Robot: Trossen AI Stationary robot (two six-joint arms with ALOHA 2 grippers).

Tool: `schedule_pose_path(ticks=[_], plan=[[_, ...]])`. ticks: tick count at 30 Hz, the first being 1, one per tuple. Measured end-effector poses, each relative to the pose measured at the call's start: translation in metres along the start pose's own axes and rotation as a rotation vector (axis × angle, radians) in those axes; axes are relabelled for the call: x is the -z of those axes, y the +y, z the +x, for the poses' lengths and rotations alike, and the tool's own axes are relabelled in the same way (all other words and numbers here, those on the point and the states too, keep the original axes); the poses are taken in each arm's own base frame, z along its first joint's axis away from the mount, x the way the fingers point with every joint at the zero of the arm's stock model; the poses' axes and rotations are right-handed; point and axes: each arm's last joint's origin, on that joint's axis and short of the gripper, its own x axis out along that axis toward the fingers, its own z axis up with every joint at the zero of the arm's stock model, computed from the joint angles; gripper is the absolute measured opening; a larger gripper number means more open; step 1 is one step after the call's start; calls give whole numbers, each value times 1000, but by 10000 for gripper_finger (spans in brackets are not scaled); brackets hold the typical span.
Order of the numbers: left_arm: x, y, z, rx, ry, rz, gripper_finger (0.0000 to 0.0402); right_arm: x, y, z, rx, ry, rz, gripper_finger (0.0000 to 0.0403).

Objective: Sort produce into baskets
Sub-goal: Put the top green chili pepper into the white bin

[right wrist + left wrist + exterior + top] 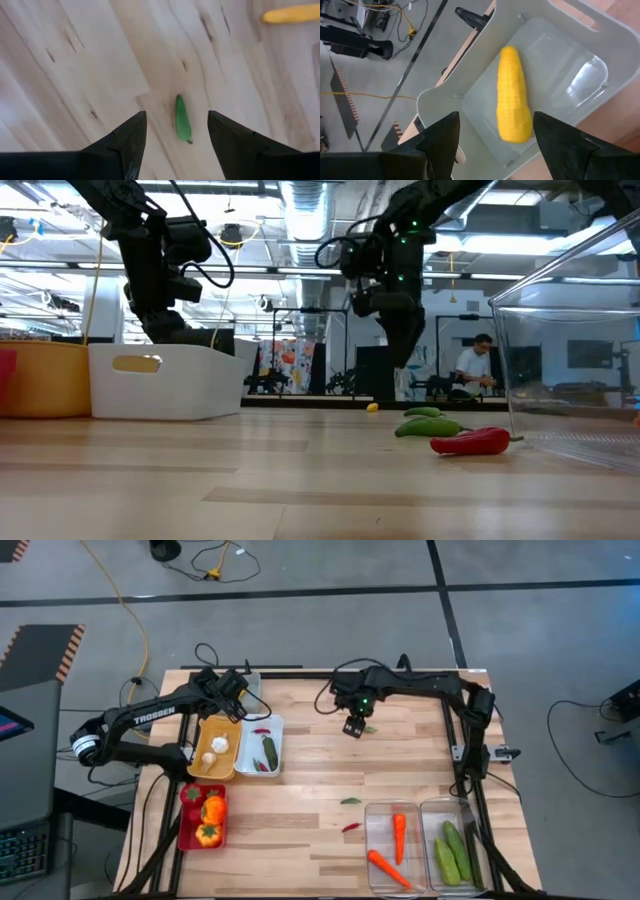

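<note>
Landmark: the yellow basket (214, 765) on the table's left side; every place below is given from it.

Left gripper (495, 145): spread wide and holding nothing, it hangs over the grey basket (560, 65), which sits just behind the yellow basket at the table's far edge.

Yellow corn (512, 95): it lies flat in the grey basket, directly beyond the spread fingers and apart from them; I judge it is dropped there as that bin's sort.

Right gripper (175, 145): parted and bare, it hovers well to the right of the yellow basket, near the table's middle at the far side.

Green chili (182, 120): it lies loose on the wood right under the right gripper, framed between the two fingers but not touched; likely the next pick.

Other loose produce: another green piece (350, 801) and a red chili (351, 827) lie on the boards to the right of the yellow basket and nearer the front edge.

White basket (262, 745): touching the yellow basket's right side, it holds a green cucumber (270, 751).

Red basket (203, 817): just in front of the yellow one, with peppers (211, 822) inside.

Clear baskets: far right at the front, carrots (398, 835) in one, cucumbers (452, 852) in the other.
</note>
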Motion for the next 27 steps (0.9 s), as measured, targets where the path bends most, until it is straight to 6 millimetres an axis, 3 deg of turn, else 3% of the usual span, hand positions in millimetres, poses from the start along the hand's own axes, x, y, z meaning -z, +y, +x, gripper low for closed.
schedule_pose_path(ticks=[17, 27], plan=[[0, -2, 0, 72, -10, 0, 240, 29, 3, 47, 35, 101, 14, 202], [0, -2, 0, 72, -10, 0, 240, 38, 0, 59, 128, 122, 7, 176]])
